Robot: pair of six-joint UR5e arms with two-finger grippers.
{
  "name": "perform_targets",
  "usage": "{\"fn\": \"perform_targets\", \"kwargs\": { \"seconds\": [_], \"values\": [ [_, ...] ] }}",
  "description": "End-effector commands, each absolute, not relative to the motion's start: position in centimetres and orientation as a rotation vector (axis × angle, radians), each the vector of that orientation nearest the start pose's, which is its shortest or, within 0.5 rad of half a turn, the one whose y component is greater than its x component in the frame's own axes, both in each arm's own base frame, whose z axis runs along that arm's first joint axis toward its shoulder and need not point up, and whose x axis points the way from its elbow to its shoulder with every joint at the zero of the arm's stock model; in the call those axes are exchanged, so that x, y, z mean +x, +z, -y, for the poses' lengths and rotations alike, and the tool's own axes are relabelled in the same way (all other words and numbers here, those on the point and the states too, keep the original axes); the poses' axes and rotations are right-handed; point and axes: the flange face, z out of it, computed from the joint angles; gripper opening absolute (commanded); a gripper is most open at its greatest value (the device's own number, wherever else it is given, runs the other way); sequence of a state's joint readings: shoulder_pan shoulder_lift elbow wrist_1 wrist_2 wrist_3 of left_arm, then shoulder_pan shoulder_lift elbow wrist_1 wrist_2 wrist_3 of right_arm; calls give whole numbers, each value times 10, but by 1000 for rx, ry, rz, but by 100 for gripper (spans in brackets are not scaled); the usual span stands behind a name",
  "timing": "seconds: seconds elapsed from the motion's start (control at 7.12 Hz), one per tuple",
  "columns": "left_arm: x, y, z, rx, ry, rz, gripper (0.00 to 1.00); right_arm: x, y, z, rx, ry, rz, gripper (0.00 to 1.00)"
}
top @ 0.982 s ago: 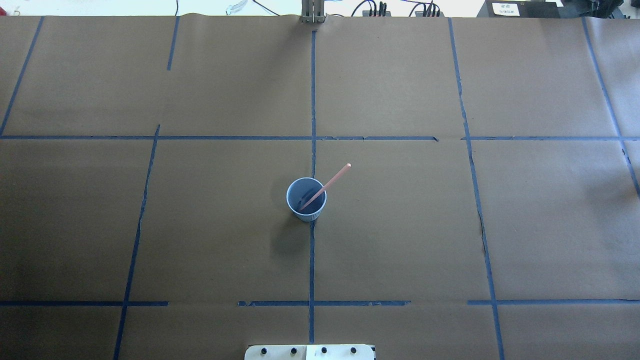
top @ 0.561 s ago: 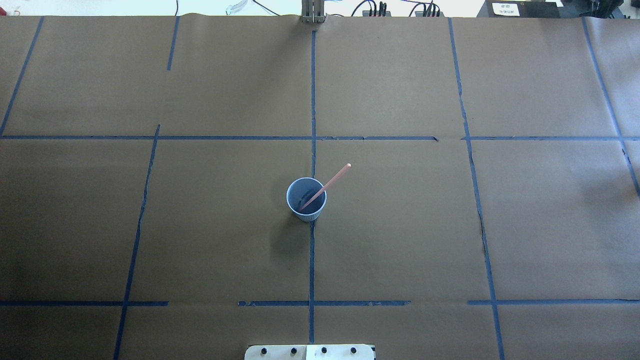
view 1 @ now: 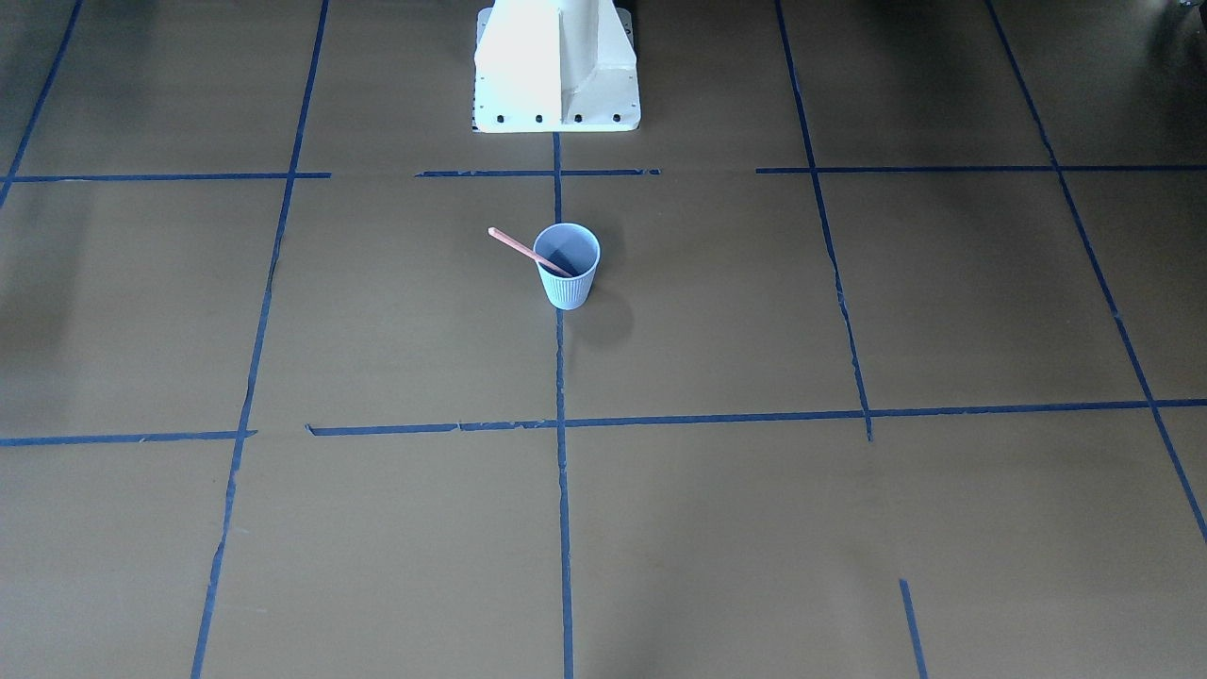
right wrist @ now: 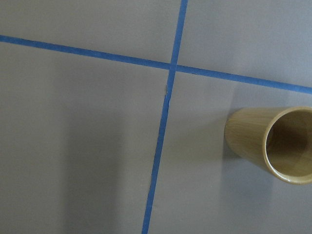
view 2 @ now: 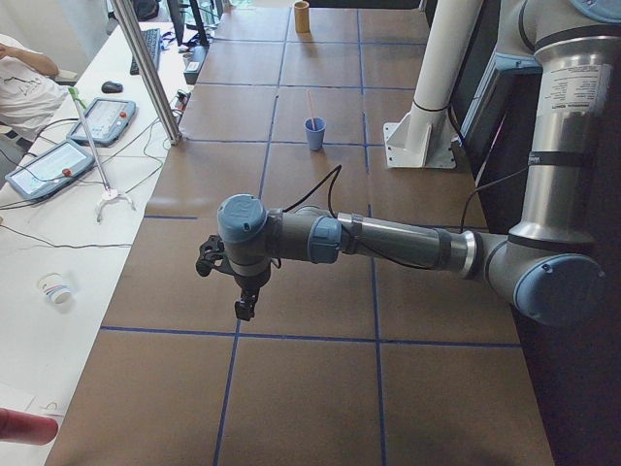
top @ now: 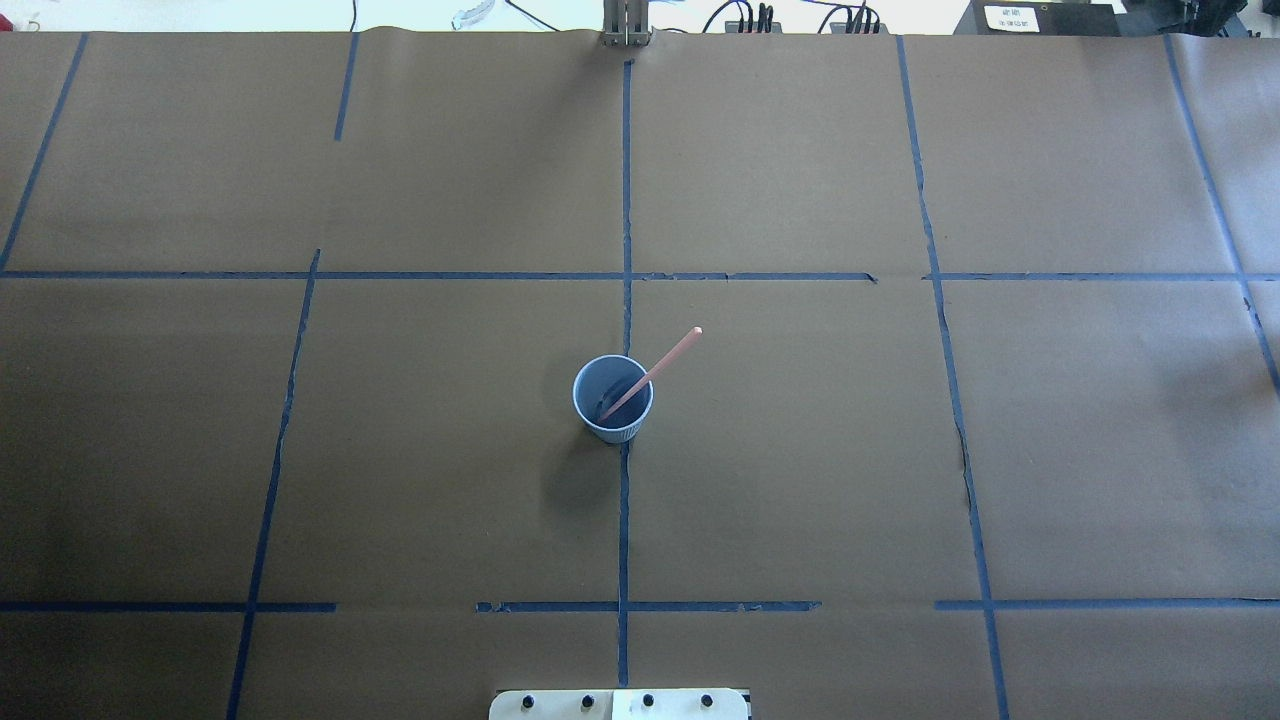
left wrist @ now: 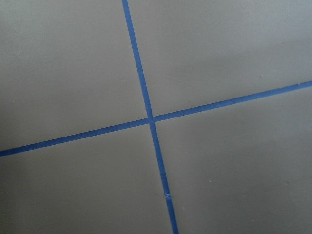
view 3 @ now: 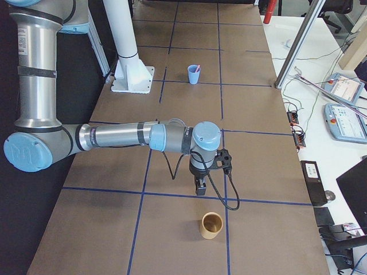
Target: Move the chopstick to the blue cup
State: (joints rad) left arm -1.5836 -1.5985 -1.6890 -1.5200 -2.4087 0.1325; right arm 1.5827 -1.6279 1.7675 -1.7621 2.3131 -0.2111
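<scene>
The blue cup [top: 590, 385] stands upright on the centre tape line, a short way in front of the robot's base. The pinkish chopstick [top: 665, 361] leans inside it, its lower end in the cup and its upper end sticking out over the rim. The front-facing view shows the same: the cup [view 1: 567, 288] with the chopstick [view 1: 517, 244] slanting out. Both arms are far from it. The left gripper [view 2: 245, 309] hangs over bare table at one end, the right gripper [view 3: 199, 189] at the other. I cannot tell whether either is open or shut.
A tan bamboo cup [view 3: 211, 225] stands just beyond the right gripper and shows in the right wrist view [right wrist: 273, 144]. Blue tape lines [left wrist: 146, 117] grid the brown paper. The white robot base [view 1: 556, 66] is behind the blue cup. Tablets, cables and a person's arm lie beyond the table.
</scene>
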Motion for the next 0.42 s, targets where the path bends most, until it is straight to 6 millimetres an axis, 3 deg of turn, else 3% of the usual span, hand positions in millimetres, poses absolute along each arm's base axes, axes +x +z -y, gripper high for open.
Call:
{"fn": "perform_targets", "kwargs": {
  "seconds": [0.0, 0.28],
  "values": [
    [-62, 582, 501, 174, 153, -897, 100, 70, 600, 475, 49, -181, 743, 100],
    [-62, 572, 500, 194, 162, -894, 100, 70, 599, 475, 53, -181, 742, 100]
  ]
}}
